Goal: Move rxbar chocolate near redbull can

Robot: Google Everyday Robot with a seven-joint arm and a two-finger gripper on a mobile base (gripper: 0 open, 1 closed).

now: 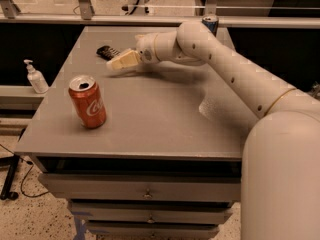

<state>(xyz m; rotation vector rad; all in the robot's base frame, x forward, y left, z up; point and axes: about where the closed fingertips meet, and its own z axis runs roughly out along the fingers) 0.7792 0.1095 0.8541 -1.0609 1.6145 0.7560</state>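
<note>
The rxbar chocolate, a flat black bar, lies on the grey table top at the far left. My gripper hovers just right of and in front of the bar, close to its near end, pointing left. The redbull can, blue and silver, stands at the table's far right edge. It is mostly hidden behind my arm, with only its top showing.
An open orange-red Coca-Cola can stands at the front left of the table. A white pump bottle sits on a ledge left of the table. Drawers run below the table's front edge.
</note>
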